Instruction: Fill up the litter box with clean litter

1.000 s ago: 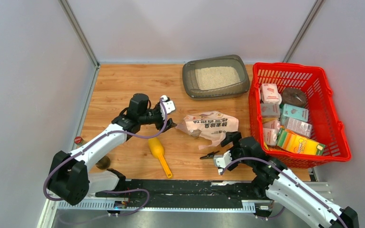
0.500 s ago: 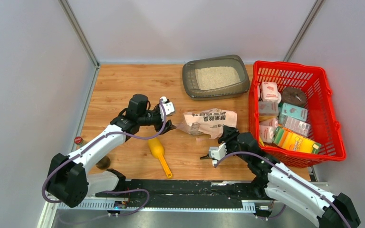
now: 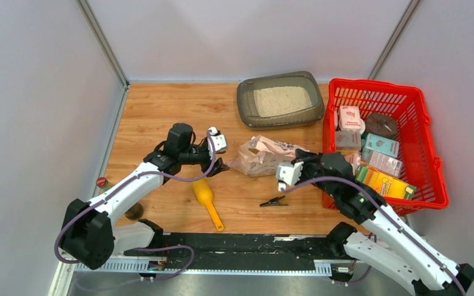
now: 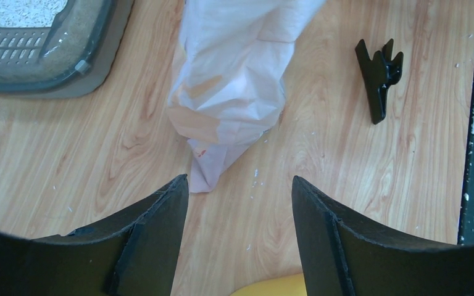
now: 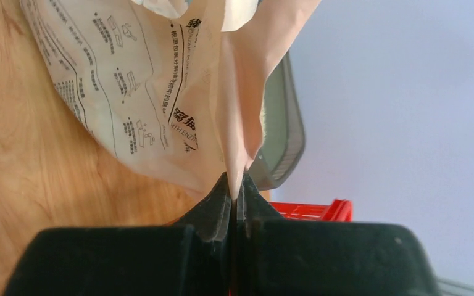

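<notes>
The litter box [image 3: 245, 103] sits at the far edge of the tabletop [image 3: 160, 111], right of the middle, just beside the red basket [image 3: 373, 92] that takes up the right edge. Clean litter [image 3: 282, 100] covers its floor in a pale, even layer. A crumpled printed paper bag [image 3: 260, 157] lies near the middle of the tabletop, nearer than the box.

The right tool [image 5: 234, 185] is closed, its fingers pinching a thin fold of the bag at the end nearest the basket; the wrist view shows the paper rising straight out of the shut jaws. The left tool [image 4: 241, 185] is spread wide and grips nothing; it hangs above the wood at the bag's other end, a pointed corner of the bag lying just ahead of its fingertips.

A yellow scoop [image 3: 207, 200] lies toward the near edge, handle pointing at that edge. A black clip [image 3: 273, 201] lies apart from it to the right, also near the near edge. Boxes and packets fill the basket.
</notes>
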You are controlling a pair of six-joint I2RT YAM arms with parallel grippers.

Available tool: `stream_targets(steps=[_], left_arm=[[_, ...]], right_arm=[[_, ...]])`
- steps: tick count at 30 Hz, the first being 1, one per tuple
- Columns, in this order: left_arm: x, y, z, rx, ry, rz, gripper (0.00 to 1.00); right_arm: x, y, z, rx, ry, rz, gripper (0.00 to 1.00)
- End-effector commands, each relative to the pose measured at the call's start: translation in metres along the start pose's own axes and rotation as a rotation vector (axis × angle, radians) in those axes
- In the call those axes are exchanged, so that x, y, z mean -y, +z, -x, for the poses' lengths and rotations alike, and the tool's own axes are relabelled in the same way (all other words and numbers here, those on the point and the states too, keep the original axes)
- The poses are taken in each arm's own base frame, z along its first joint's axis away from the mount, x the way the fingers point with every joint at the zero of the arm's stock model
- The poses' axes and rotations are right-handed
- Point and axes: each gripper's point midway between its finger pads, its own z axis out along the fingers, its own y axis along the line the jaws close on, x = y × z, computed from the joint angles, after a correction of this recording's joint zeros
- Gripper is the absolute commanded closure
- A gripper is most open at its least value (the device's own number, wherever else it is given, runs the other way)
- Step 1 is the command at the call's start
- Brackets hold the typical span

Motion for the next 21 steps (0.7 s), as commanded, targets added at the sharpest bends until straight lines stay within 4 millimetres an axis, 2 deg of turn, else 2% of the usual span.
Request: stream_targets(steps=[1,2,3,4,5,6,7,8,10,11,13,14,17,18,21], left_arm=[[0.010,0.002,0.013,0.050,0.050,-0.057,0.30],[0.011,0.002,0.013,0.051,0.071,-0.066,0.30],[0.014,0.003,0.012,0.049,0.077,-0.077,0.30],[0.016,0.004,0.012,0.048,0.085,-0.089,0.31],[0.019,0.005,0.013,0.051,0.101,-0.102,0.31],[0.022,0.006,0.012,0.046,0.104,-0.113,0.31],[0.025,0.007,0.012,0.044,0.105,-0.123,0.31],[0.026,0.007,0.012,0.044,0.102,-0.128,0.32],[0.029,0.007,0.011,0.042,0.090,-0.133,0.32],[0.028,0.007,0.010,0.038,0.081,-0.126,0.32],[0.030,0.004,0.007,0.031,0.079,-0.125,0.32],[0.030,0.003,0.007,0.030,0.082,-0.117,0.32],[0.034,-0.001,0.006,0.030,0.080,-0.116,0.32],[0.035,-0.002,0.006,0.031,0.078,-0.116,0.32],[0.034,-0.003,0.002,0.025,0.059,-0.092,0.32]], right_arm=[[0.057,0.002,0.013,-0.036,0.302,-0.105,1.00],[0.054,0.019,0.010,-0.079,0.331,-0.069,1.00],[0.061,0.023,0.013,-0.082,0.363,-0.076,0.98],[0.074,0.024,0.018,-0.068,0.411,-0.099,0.88],[0.080,0.027,0.026,-0.038,0.431,-0.097,0.70],[0.083,0.025,0.035,-0.005,0.449,-0.080,0.42],[0.098,0.016,0.049,0.048,0.458,-0.071,0.36],[0.072,0.011,0.063,0.097,0.454,0.084,0.33],[0.054,-0.005,0.078,0.156,0.452,0.214,0.27],[0.021,-0.023,0.089,0.205,0.421,0.391,0.27],[-0.012,-0.043,0.091,0.233,0.380,0.537,0.29],[-0.040,-0.053,0.085,0.224,0.350,0.643,0.30],[-0.075,-0.067,0.068,0.203,0.248,0.748,0.29],[-0.085,-0.065,0.061,0.197,0.212,0.763,0.26],[-0.088,-0.049,0.050,0.181,0.155,0.688,0.23]])
